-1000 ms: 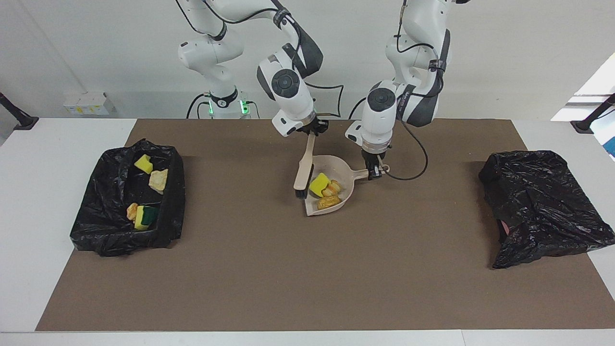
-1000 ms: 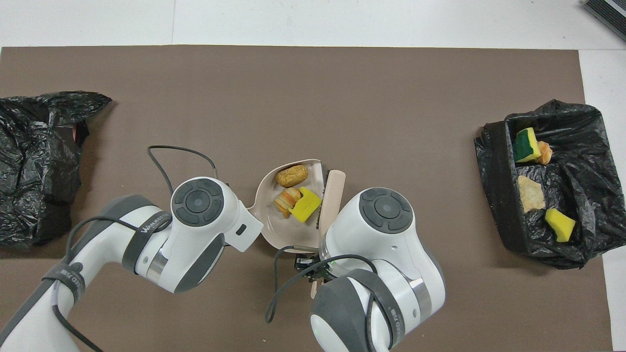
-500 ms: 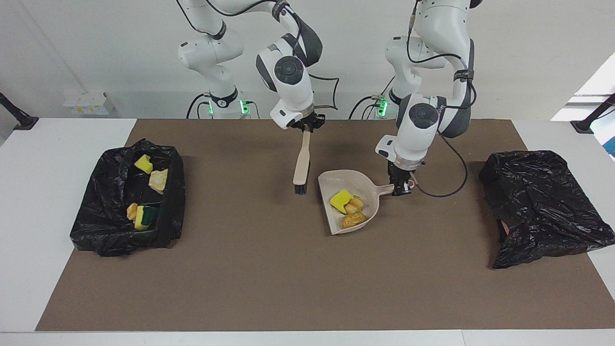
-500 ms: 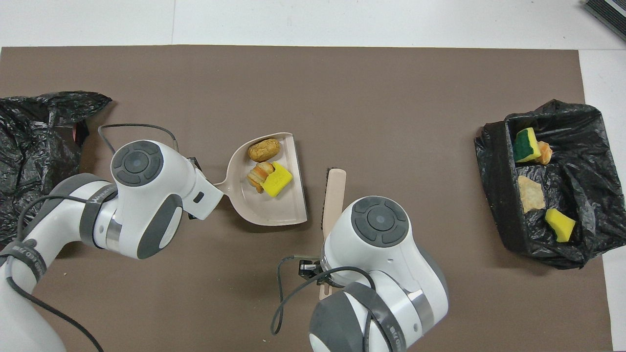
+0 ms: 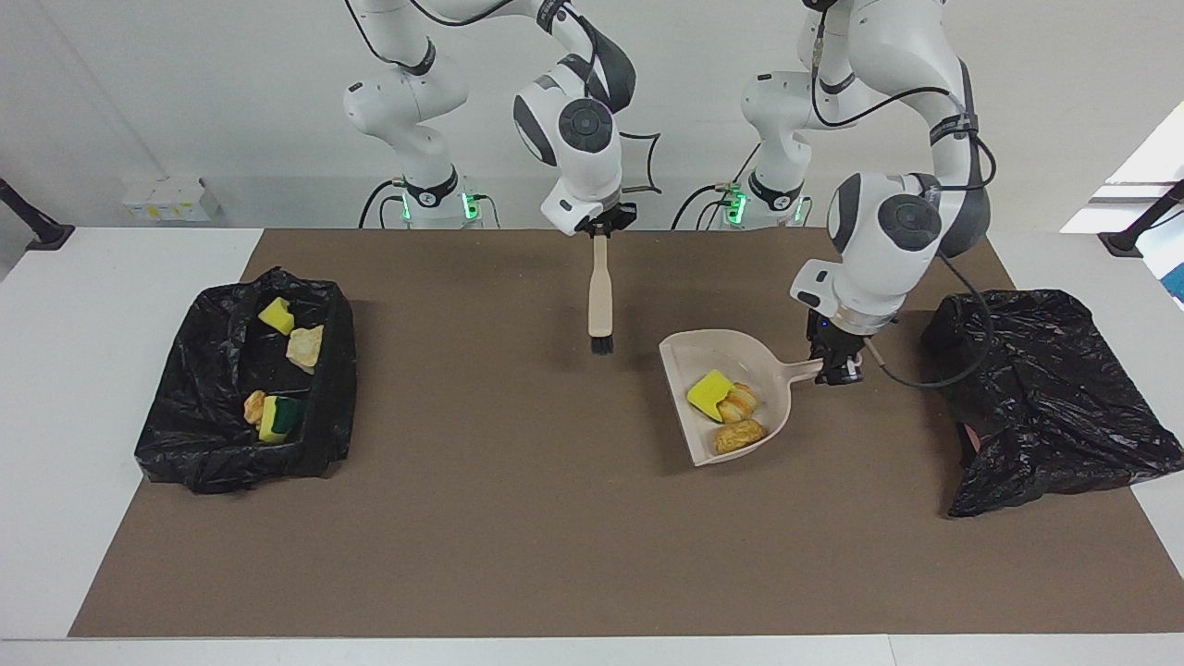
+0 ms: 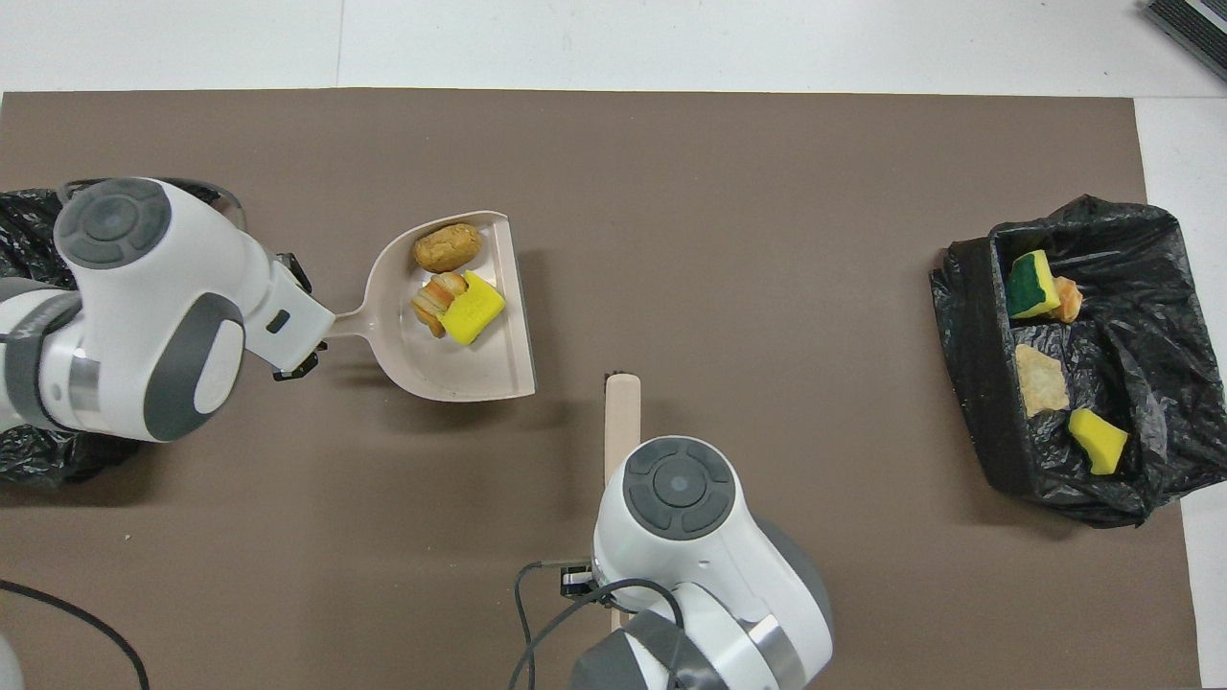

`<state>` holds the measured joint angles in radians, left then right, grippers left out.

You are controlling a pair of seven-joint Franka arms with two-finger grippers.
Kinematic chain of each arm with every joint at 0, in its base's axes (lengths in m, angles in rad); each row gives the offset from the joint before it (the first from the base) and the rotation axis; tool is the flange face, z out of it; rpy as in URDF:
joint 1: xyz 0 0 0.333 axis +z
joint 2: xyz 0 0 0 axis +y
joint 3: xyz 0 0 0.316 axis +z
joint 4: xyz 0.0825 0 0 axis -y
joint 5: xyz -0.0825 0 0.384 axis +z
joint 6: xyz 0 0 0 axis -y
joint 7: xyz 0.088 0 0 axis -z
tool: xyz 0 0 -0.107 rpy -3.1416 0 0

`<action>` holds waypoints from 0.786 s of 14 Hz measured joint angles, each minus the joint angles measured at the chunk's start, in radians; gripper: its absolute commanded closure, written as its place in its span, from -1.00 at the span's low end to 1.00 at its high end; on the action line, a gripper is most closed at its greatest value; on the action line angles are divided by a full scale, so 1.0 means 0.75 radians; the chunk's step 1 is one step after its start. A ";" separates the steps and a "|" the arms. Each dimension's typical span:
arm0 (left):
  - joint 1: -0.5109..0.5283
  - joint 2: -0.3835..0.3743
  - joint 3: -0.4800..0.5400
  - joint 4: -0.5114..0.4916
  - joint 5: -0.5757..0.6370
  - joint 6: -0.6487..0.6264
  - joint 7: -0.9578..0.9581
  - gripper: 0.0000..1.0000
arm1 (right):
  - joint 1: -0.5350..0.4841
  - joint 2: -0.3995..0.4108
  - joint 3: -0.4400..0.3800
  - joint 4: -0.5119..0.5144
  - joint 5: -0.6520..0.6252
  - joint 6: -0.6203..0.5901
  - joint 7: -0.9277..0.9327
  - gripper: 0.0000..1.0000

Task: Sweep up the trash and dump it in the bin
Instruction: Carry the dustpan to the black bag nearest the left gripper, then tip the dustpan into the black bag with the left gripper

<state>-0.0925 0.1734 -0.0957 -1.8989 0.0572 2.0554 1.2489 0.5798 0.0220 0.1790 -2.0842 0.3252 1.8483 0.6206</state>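
Black-bagged bins [image 5: 245,384] [image 5: 1045,398] at both table ends.

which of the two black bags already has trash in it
The open black bag at the right arm's end: yellow sponges and bread lumps lie inside. The other black bag, beside the loaded dustpan, shows none.

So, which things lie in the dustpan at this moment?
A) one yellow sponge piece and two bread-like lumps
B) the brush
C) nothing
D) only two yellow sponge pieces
A: in the dustpan, held at its handle by the left gripper, lie a yellow sponge piece and two bread-like lumps.
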 measured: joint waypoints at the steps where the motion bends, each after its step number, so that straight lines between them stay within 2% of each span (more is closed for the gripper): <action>1: 0.030 0.000 0.001 0.031 0.000 -0.017 0.014 1.00 | 0.035 0.015 0.000 -0.003 0.000 0.019 0.018 1.00; 5: 0.185 0.001 0.003 0.130 0.000 -0.078 0.109 1.00 | 0.132 0.092 0.003 -0.016 0.000 0.074 0.098 1.00; 11: 0.514 0.008 0.010 0.211 0.009 -0.125 0.551 1.00 | 0.143 0.101 0.000 -0.085 0.002 0.076 0.099 1.00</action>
<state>0.2932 0.1791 -0.0882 -1.7407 0.0639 1.9614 1.6622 0.6868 0.0979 0.1789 -2.1478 0.3269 1.9051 0.6945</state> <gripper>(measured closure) 0.687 0.736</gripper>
